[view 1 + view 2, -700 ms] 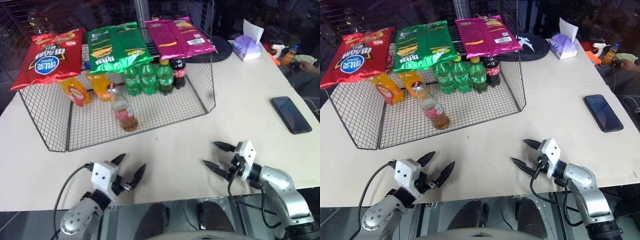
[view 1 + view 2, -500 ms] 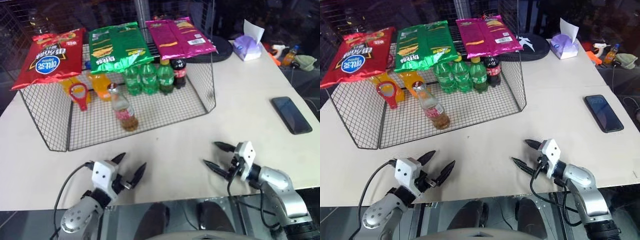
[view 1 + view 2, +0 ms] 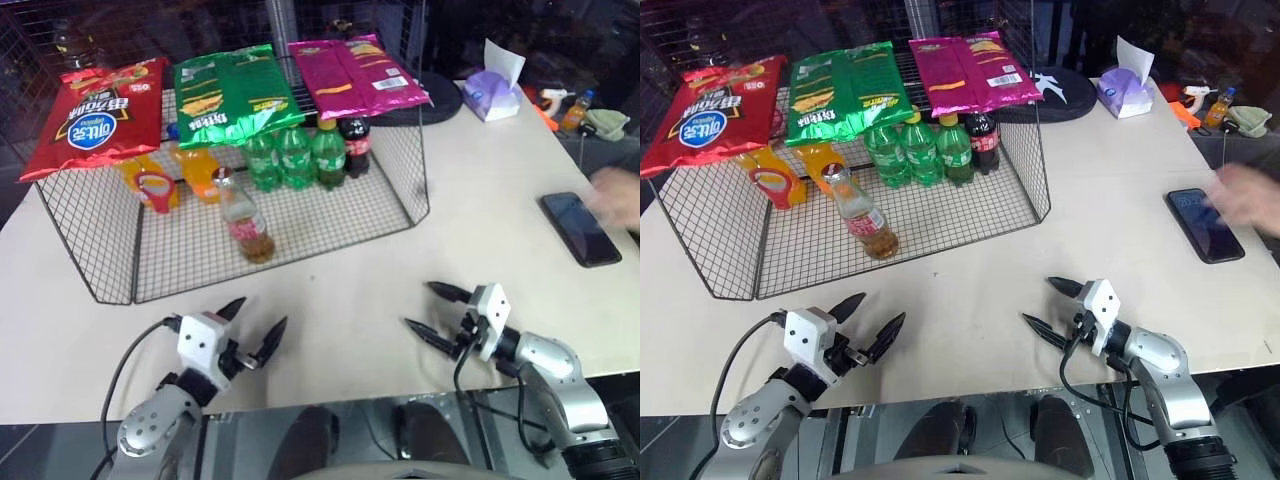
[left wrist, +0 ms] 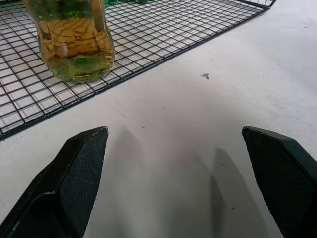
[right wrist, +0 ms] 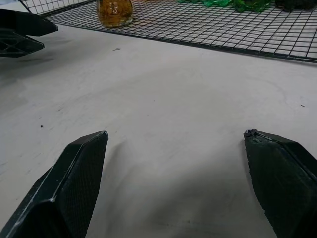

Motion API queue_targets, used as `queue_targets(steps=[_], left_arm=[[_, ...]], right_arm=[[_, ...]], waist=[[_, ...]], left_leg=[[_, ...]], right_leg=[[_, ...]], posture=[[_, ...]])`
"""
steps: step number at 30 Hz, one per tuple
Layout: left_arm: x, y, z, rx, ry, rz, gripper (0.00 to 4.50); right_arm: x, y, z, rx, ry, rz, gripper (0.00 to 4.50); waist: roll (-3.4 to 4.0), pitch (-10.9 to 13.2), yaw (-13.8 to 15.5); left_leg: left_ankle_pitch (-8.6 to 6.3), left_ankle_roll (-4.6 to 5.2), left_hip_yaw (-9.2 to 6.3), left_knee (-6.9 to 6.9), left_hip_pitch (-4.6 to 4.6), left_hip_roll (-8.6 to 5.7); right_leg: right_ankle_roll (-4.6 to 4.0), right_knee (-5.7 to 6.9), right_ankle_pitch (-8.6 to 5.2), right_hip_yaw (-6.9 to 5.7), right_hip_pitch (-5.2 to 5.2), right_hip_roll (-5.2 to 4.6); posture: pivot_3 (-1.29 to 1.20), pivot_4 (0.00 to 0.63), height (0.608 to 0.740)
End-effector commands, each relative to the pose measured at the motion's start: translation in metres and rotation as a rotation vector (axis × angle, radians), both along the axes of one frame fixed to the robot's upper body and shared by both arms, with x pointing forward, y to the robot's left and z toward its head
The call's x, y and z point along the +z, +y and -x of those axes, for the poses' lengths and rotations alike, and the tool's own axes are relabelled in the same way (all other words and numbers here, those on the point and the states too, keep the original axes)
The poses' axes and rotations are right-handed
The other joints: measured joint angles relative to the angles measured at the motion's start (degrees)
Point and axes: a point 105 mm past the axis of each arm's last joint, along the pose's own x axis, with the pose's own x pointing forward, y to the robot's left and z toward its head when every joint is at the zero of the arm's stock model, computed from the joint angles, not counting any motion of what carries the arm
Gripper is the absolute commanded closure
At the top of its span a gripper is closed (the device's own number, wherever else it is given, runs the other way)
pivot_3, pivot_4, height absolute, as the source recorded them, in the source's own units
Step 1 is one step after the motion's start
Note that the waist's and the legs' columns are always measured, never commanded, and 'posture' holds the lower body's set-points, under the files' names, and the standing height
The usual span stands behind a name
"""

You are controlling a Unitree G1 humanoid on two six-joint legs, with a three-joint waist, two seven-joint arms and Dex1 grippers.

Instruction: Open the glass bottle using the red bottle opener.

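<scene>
While both claws are being kept over the near edge of the table (image 3: 350, 290), little is being changed in the scene. The left gripper (image 3: 258, 315) is being shifted slightly away from the table's edge compared with half a second ago, and a person's hand (image 3: 615, 198) is being brought in as a blur over the phone (image 3: 580, 228). The right gripper (image 3: 422, 306) is being held where it was.

Both sets of black fingers are being held spread wide, and nothing is being gripped by either. The task is therefore judged as not yet started, with the first reach still to be made.

The glass bottle (image 3: 245, 215) is being left standing on the floor of the wire rack (image 3: 400, 215), near its open front, well apart from both claws. The red bottle opener (image 3: 152, 188) is being seen further left in the rack, in front of the orange bottles (image 3: 200, 170).

Whether the opener is being hung on the mesh or leaned against a bottle cannot be told, since its handle is being lost against the orange behind it. The bottle's cap is too small to be read, and in the left wrist view its neck is being cut off.
</scene>
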Motion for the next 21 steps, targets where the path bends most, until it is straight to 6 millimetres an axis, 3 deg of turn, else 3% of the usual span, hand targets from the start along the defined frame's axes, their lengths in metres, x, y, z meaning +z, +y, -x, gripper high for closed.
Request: queue_targets(steps=[1, 12, 17, 21], left_arm=[[0.005, 0.003, 0.0, -0.002, -0.023, -0.007, 0.0], [0.015, 0.021, -0.006, 0.068, -0.056, 0.012, 0.0], [0.033, 0.048, -0.018, 0.177, -0.135, 0.001, 0.0], [0.053, 0.078, -0.03, 0.307, -0.218, -0.011, 0.0]], right_arm=[[0.002, 0.001, 0.0, 0.005, -0.017, -0.004, 0.08], [0.008, 0.011, 0.002, 0.074, -0.067, 0.042, 0.08], [0.037, 0.031, 0.0, 0.145, -0.131, -0.009, 0.08], [0.077, 0.052, 0.002, 0.22, -0.19, -0.112, 0.08]], waist=[[0.0, 0.0, 0.0], [0.0, 0.0, -0.05], [0.01, 0.01, 0.01], [0.0, 0.0, -0.03]], left_leg=[[0.0, 0.0, 0.0, 0.0, 0.0, 0.0], [0.0, -0.01, 0.0, 0.0, 0.01, 0.01], [0.01, -0.02, -0.02, 0.01, 0.0, 0.01], [0.01, -0.02, -0.03, 0.03, 0.0, 0.0]], right_leg=[[0.0, 0.0, 0.0, 0.0, 0.0, 0.0], [0.0, 0.02, 0.0, 0.0, 0.0, 0.01], [0.0, 0.05, 0.0, -0.02, -0.02, 0.02], [0.0, 0.06, 0.0, -0.02, -0.03, 0.03]], posture=[[0.0, 0.15, 0.74], [0.0, 0.15, 0.74], [0.0, 0.15, 0.74], [0.0, 0.15, 0.74]])
